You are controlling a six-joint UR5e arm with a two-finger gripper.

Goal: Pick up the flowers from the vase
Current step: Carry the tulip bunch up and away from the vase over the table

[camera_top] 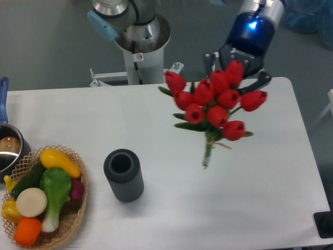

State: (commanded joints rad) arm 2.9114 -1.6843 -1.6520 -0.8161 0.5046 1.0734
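White counter (156,219) fills most of the view, with grey floor behind it and the arm's base at the far edge. Over the counter's right half, the claw (235,73) is clenched on the flowers (216,101), gripping the bunch from behind among the red buds; the green stems hang free in the air, their tips clear of the counter. Well apart, toward the left, the vase (124,175) stands upright with its dark round mouth showing. Just left of it sits a wicker basket (73,219) of vegetables, and a pot (8,148) pokes in at the left edge.
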